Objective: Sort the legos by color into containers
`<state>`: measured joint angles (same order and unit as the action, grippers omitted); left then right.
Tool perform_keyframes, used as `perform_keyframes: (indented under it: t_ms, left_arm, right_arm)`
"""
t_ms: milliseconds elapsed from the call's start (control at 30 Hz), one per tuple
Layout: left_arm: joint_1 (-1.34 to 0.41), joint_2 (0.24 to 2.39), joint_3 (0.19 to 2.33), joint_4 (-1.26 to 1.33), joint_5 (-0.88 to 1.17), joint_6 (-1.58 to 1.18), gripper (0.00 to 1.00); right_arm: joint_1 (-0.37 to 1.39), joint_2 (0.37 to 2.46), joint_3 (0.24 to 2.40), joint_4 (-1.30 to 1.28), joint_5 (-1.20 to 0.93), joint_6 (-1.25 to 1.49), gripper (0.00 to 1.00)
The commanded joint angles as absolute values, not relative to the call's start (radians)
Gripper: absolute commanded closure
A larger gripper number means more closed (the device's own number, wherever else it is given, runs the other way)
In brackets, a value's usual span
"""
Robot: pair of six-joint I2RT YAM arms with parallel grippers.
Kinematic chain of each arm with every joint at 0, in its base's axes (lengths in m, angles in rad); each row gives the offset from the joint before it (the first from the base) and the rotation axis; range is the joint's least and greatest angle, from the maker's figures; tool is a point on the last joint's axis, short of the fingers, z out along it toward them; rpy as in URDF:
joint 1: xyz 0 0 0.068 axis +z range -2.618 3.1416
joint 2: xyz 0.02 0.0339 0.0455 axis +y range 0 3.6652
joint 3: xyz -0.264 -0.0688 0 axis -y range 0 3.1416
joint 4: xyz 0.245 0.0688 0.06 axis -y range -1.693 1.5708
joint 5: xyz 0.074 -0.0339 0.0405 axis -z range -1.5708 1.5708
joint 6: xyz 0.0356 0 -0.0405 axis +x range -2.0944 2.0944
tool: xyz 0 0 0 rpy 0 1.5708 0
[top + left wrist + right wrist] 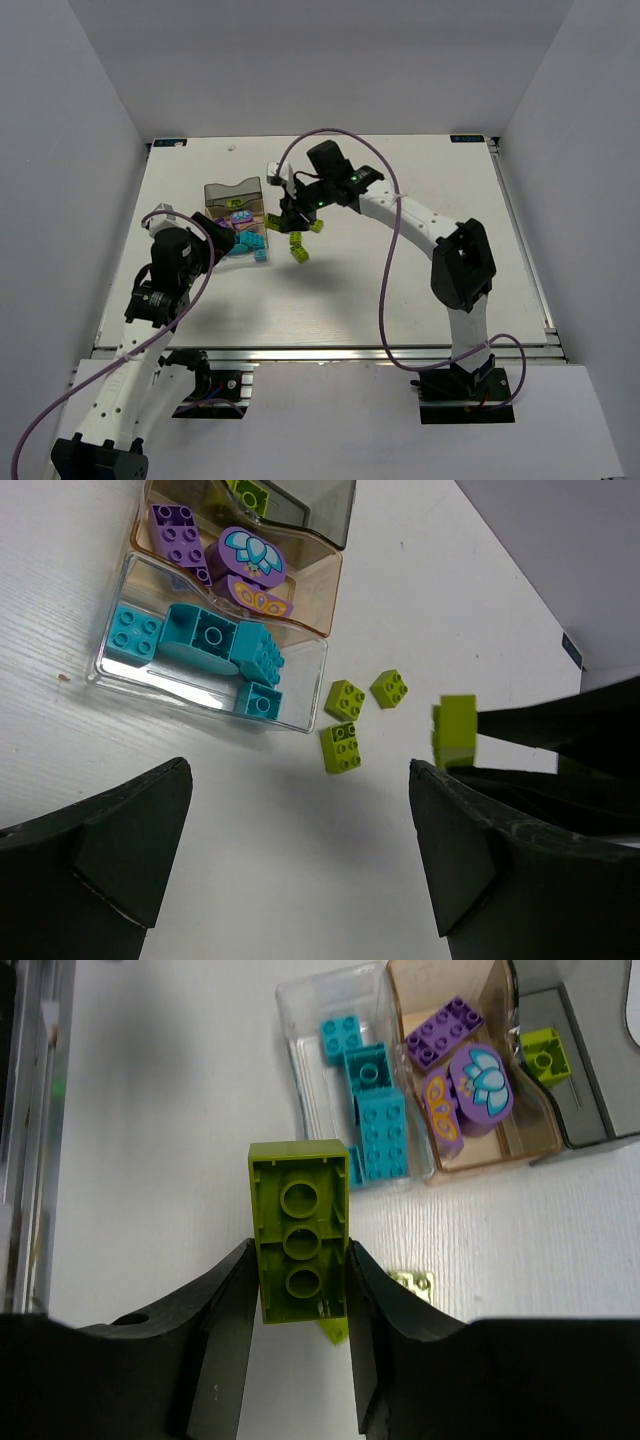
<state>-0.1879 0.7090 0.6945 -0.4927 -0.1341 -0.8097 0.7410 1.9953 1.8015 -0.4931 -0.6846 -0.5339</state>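
Brick (298,1175), lime-green plastic, oblong, hollow underside with three round tubes, clamped in right gripper (300,1260); translucent wavy-walled trays (535,1125) left of centre; left gripper (298,780) spread wide, empty.

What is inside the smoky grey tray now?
One lime-green brick sits in the grey tray. Its far end is cut off in both wrist views and too small from above to check.

My top camera looks down from above and behind the arm bases, far enough to show the whole surface (330,300). The left wrist camera sits low and close, facing far-right from the near left. The right wrist camera looks steeply down, close. All three share the containers (225,192); both wrist views share the lifted lime brick (298,1230).
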Motion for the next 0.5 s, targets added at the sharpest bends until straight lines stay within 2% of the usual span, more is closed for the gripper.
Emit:
perform_keyframes:
  t_ms: [0,100,300,467]
  left_arm:
    - [-0.187,0.680,0.680,-0.482,-0.124,-0.831,0.02]
    - [-0.186,0.666,0.669,-0.473,-0.120,-0.848,0.02]
    - [-0.187,0.661,0.660,-0.471,-0.115,-0.859,0.02]
    - [-0.187,0.655,0.657,-0.476,-0.120,-0.859,0.02]
  right_arm:
    - [0.784,2.029,1.793,-0.250,-0.606,-0.241,0.99]
    - [0.819,2.075,1.824,-0.183,-0.575,-0.235,0.97]
    - [0.851,2.223,1.976,-0.224,-0.572,-0.236,0.89]
    - [0.864,2.262,1.982,-0.186,-0.542,-0.261,0.75]
